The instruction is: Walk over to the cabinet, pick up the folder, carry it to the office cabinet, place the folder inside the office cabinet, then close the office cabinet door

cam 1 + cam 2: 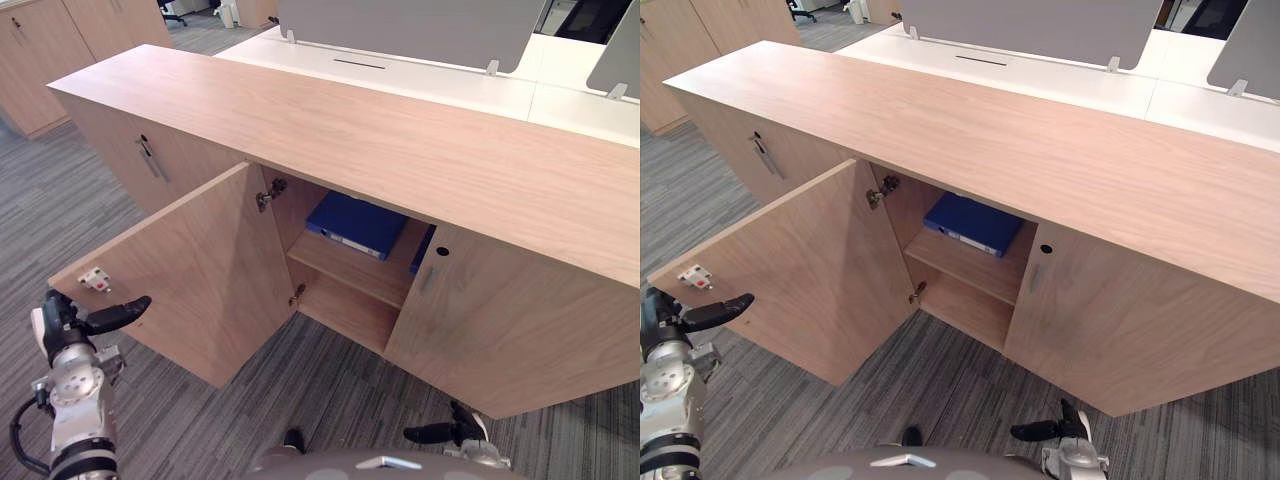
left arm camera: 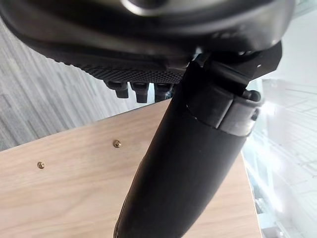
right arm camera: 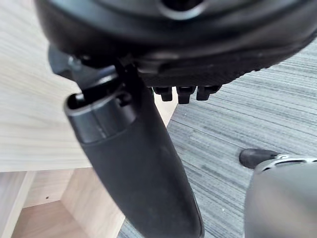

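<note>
A blue folder (image 1: 355,225) lies flat on the upper shelf inside the low wooden office cabinet (image 1: 400,140). The cabinet's left door (image 1: 200,270) stands swung wide open towards me; the right door (image 1: 500,320) is closed. My left hand (image 1: 75,325) hovers by the open door's outer edge, near the white catch (image 1: 95,279), with its fingers relaxed and empty. Its wrist view shows the thumb (image 2: 188,163) over the door's wood. My right hand (image 1: 450,433) hangs low in front of the closed door, open and empty, its thumb (image 3: 133,158) over the carpet.
Another closed door with a metal handle (image 1: 148,158) sits to the left on the same cabinet. White desks with grey dividers (image 1: 400,30) stand behind it. More wooden cabinets (image 1: 40,50) stand at the far left. Grey striped carpet (image 1: 330,380) covers the floor.
</note>
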